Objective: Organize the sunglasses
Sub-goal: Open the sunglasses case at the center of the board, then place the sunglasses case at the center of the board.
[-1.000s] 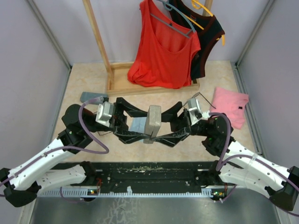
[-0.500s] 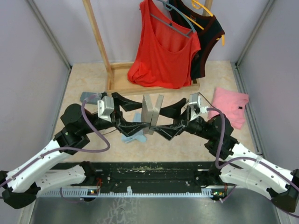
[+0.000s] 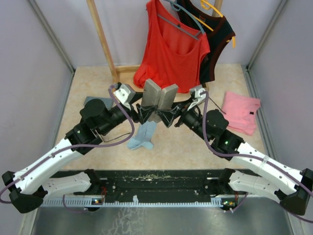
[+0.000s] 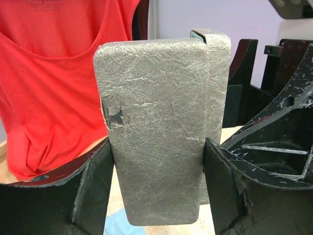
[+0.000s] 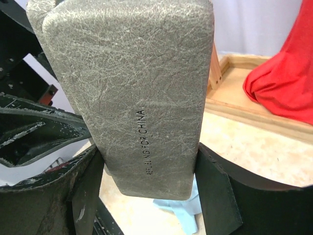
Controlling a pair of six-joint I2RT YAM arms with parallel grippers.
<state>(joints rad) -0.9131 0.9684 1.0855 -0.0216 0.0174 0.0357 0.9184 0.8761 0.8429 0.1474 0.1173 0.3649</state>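
I'm seeing a crackle-patterned grey case (image 4: 156, 127), red top (image 3: 171, 54) at twelve o'clock, pale blue cloth (image 3: 143, 137) at seven.

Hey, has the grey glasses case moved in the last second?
Yes. The grey glasses case moved up the view toward the wooden rack base, now overlapping the red top.

The table (image 3: 186, 147) carries a blue cloth (image 3: 143, 138), a pink cloth (image 3: 240, 110), a wooden rack base (image 3: 126, 69) and a grey case (image 3: 89, 101).

Lab booth: plain partition walls (image 3: 29, 73), wooden rack (image 3: 104, 44).
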